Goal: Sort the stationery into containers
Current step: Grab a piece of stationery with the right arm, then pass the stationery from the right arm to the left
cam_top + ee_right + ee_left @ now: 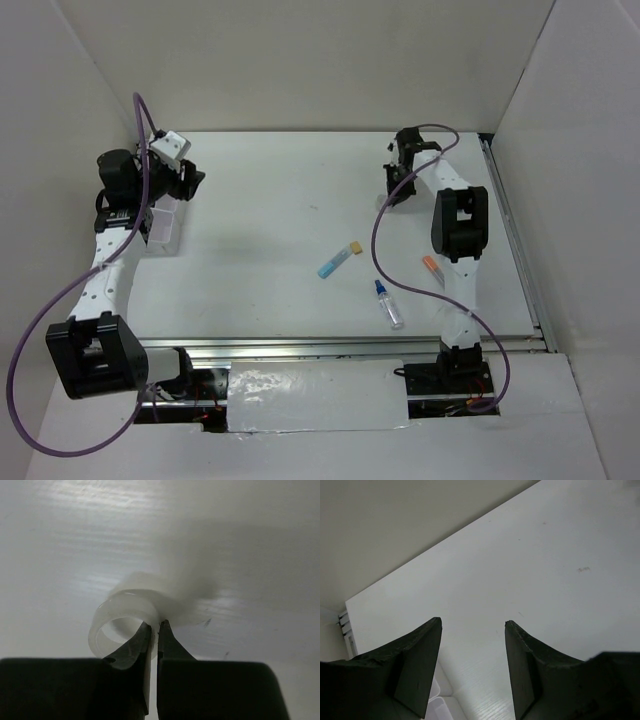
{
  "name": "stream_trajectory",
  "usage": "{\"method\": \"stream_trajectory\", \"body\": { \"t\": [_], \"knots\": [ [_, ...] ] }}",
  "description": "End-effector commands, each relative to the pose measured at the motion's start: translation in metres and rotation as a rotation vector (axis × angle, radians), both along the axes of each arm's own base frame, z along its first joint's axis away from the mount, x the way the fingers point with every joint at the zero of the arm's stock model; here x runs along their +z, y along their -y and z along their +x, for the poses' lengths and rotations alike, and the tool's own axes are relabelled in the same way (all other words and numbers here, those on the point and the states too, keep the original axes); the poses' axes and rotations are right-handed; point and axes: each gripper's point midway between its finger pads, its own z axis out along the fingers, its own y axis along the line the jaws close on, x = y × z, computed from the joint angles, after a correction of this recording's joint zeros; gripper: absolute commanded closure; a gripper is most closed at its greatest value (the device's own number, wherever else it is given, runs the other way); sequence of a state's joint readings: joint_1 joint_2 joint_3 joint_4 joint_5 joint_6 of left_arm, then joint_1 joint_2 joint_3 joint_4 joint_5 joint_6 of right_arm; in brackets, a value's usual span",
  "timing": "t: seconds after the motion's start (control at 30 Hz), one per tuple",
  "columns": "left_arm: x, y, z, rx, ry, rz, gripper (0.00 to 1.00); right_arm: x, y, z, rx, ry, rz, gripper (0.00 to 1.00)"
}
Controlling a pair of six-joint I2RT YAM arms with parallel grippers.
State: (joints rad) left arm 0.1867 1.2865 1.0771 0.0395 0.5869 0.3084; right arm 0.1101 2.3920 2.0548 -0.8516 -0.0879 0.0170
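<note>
So the tape ring (125, 617) is pinched by its thin wall in your right gripper (155, 628), with most of the loop off to the fingers' left. That's a skinny hold, so I'd carry it slow and level to the organizer box (160, 230), which sits right by your left gripper (472, 622). That one's spread wide and holding nothing.

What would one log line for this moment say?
right gripper: shut on clear tape ring | left gripper: open, empty, near translucent white organizer box | on table: light-blue marker, blue-capped bottle, orange-capped tube
</note>
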Motion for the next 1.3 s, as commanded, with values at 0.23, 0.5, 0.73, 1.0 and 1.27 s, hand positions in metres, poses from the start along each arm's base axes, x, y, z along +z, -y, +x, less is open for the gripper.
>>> {"method": "stream_trajectory", "body": {
  "t": [0.23,0.5,0.73,1.0,1.27],
  "knots": [
    [0.009,0.137,-0.095,-0.571,0.112,0.177,0.34,0.112,-0.148,-0.118,0.347,-0.06,0.543,1.0],
    [-0.047,0.177,-0.157,-0.868,0.143,0.538,0.31,0.13,-0.222,-0.217,0.64,-0.234,0.636,1.0],
    [-0.067,0.196,-0.189,-1.016,0.187,0.673,0.29,0.134,-0.249,-0.263,0.777,-0.321,0.675,1.0],
    [-0.083,0.213,-0.206,-1.117,0.226,0.757,0.29,0.135,-0.259,-0.283,0.831,-0.398,0.696,1.0],
    [-0.082,0.229,-0.207,-1.133,0.242,0.757,0.29,0.131,-0.264,-0.297,0.88,-0.415,0.654,1.0]
  ]
}}
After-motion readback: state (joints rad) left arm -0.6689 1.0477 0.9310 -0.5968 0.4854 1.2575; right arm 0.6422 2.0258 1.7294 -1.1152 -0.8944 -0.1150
